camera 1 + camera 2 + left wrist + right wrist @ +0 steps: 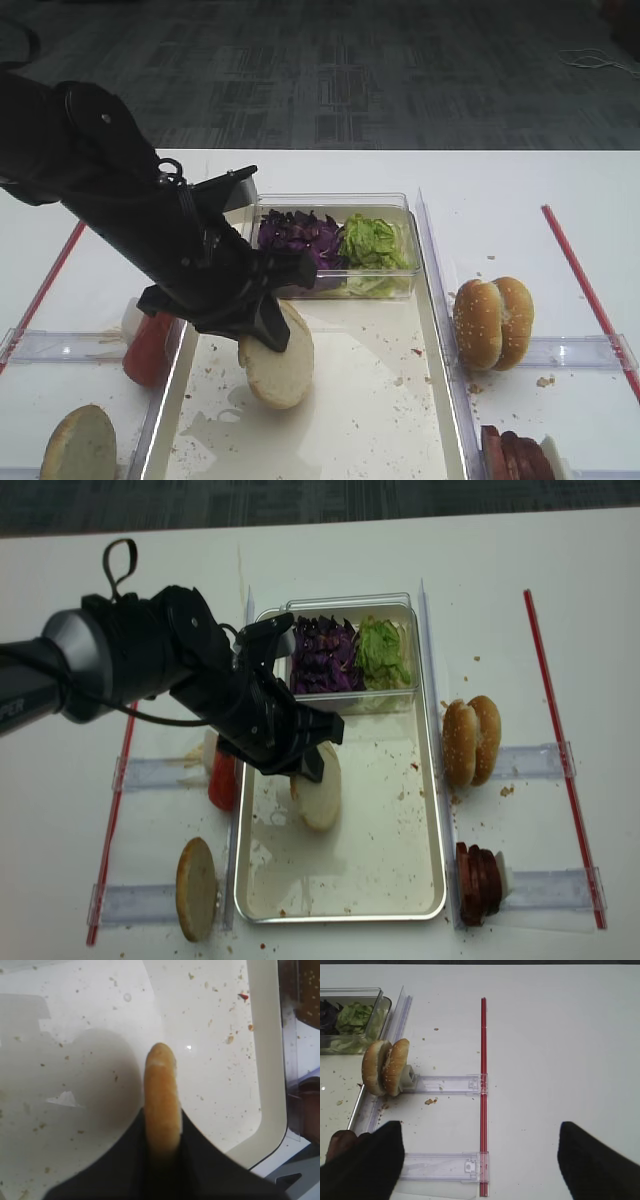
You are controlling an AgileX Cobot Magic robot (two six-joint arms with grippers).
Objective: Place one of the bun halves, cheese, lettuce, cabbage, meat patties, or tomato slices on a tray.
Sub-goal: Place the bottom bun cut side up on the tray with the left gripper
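Left claw (pixel 305 765), arm reaching in from the left, grips the bun half (pixel 320 798) on edge over the tray (pixel 400 880).

The bun half (pixel 279 358) is plain tan with a pale cream cut face; the tray (pixel 400 420) is cream-white, speckled with brown crumbs. Cabbage (pixel 298 236) is dark purple, lettuce (pixel 372 242) light green, the meat patties (pixel 479 881) reddish-brown, the tomato slices (pixel 148 346) red. Sesame-seeded buns (pixel 493 322) are golden; the table stripes (pixel 483 1085) red; the left gripper (pixel 262 322) black
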